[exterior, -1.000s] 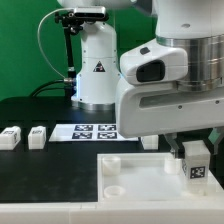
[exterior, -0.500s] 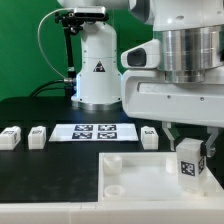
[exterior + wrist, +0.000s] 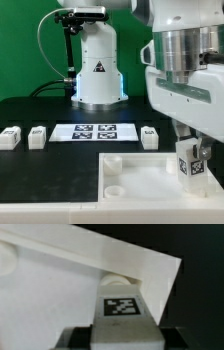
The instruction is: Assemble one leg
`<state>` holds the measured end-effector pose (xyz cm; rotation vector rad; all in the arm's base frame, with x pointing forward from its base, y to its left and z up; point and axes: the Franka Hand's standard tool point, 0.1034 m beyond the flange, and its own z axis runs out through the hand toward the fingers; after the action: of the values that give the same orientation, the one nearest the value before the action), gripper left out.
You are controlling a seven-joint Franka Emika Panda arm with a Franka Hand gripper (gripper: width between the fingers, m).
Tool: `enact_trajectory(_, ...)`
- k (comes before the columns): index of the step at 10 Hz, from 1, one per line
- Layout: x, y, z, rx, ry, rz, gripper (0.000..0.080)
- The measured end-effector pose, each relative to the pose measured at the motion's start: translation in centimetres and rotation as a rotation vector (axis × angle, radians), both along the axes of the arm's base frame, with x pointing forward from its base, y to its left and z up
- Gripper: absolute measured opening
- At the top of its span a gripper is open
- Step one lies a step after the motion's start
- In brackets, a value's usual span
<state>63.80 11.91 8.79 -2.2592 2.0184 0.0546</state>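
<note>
My gripper [image 3: 194, 152] is shut on a leg [image 3: 190, 160], a small white square post with a black-and-white tag facing the camera. I hold it upright over the exterior view's right side of the large white rimmed panel [image 3: 140, 178]. In the wrist view the leg [image 3: 122, 308] sits between my dark fingers [image 3: 83, 335], its far end next to a round corner hole [image 3: 118, 279] of the panel [image 3: 50, 297]. Three more legs [image 3: 10, 137], [image 3: 37, 136], [image 3: 150, 137] lie on the black table behind the panel.
The marker board [image 3: 95, 131] lies flat between the loose legs. The arm's white base [image 3: 98, 70] stands behind it. A round hole [image 3: 114, 160] shows in the panel's far left corner, with another below it [image 3: 116, 188].
My gripper has turned with the leg, staying at about the same place and height over the panel's right side. The loose legs and panel have not moved.
</note>
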Motion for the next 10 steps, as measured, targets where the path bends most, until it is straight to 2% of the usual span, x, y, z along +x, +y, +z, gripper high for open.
enact_trajectory(1, 0.00, 0.13, -0.06, 0.009, 0.007, -0.063, 0.0292)
enact_trajectory(4, -0.08, 0.09, -0.11, 0.002, -0.007, 0.100, 0.0296)
enact_trajectory(5, -0.31, -0.29, -0.20, -0.003, -0.005, 0.243, 0.0534)
enact_trajectory(6, -0.69, -0.34, -0.16, -0.007, 0.007, 0.442, 0.0534)
enact_trajectory(7, -0.83, -0.19, -0.21, -0.011, -0.009, 0.640, 0.0624)
enact_trajectory(10, -0.84, -0.22, -0.27, -0.014, -0.038, 0.888, 0.0648)
